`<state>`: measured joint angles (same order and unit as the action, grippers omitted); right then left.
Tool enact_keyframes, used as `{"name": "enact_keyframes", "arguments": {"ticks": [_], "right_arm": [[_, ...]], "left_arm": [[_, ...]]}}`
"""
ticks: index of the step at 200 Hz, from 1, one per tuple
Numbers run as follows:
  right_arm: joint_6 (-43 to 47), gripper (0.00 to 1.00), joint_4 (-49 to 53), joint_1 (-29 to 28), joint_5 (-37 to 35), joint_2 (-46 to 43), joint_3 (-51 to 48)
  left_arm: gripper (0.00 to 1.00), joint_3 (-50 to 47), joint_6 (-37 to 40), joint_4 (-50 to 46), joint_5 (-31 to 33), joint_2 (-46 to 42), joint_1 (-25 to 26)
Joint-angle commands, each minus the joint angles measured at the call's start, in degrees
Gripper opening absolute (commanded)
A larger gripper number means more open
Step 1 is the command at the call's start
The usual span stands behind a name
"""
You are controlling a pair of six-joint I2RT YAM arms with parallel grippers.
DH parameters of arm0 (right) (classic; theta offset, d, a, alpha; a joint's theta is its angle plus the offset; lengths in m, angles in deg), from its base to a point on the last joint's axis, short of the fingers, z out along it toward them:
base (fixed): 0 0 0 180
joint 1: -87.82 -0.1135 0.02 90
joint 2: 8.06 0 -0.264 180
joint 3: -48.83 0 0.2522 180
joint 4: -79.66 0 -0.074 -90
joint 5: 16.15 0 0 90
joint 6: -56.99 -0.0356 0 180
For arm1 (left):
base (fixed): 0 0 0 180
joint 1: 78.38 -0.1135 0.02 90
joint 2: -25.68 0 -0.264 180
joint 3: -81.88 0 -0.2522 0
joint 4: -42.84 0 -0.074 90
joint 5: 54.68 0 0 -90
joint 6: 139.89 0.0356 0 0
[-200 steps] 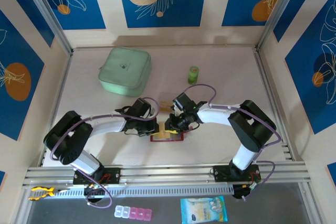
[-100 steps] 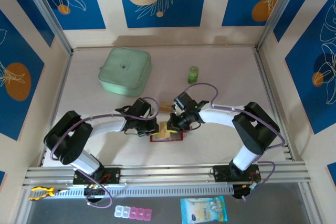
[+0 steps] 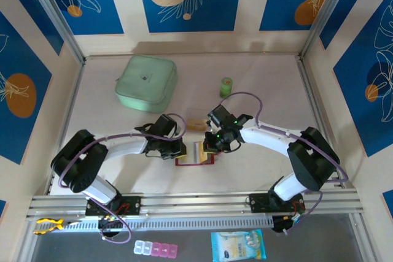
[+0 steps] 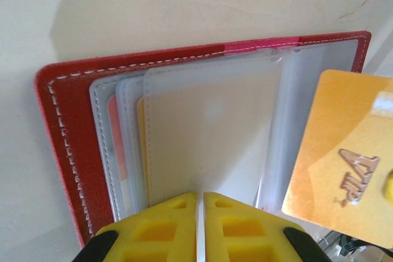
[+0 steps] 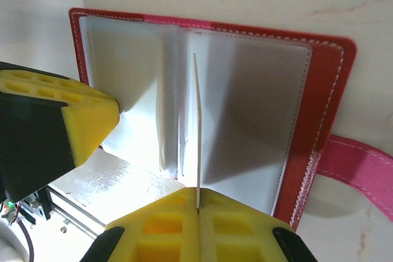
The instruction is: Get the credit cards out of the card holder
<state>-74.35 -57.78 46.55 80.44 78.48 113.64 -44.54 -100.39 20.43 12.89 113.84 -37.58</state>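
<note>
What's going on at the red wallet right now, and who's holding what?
The left claw is shut on a clear pocket page of the open red card holder, apparently steadying it. The right claw is clamped on a gold card, held on edge over the holder's right half. Orange and red show through the other pockets, so some cards seem to remain inside.

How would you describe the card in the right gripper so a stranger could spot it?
Near the middle of the table lies the open red card holder. Just above it, the right gripper pinches a card. It is golden-orange with raised VIP lettering and loose, unlike those tucked behind clear sleeves.
</note>
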Motion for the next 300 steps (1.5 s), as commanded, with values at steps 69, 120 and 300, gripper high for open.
{"name": "enact_keyframes", "arguments": {"ticks": [69,120,300], "right_arm": [[43.3,0.0,12.3,0.8,-10.2,-1.8,10.1],[63.6,0.0,17.8,1.5,-17.0,5.3,19.7],[84.1,0.0,37.5,5.7,-7.7,30.6,54.4]], "left_arm": [[0.13,-1.5,0.5,-1.8,5.8,-8.4,0.0],[0.13,-2.9,0.2,-2.4,7.7,-11.2,-0.6],[0.14,-3.8,2.4,-5.3,9.6,-15.4,-4.4]]}}
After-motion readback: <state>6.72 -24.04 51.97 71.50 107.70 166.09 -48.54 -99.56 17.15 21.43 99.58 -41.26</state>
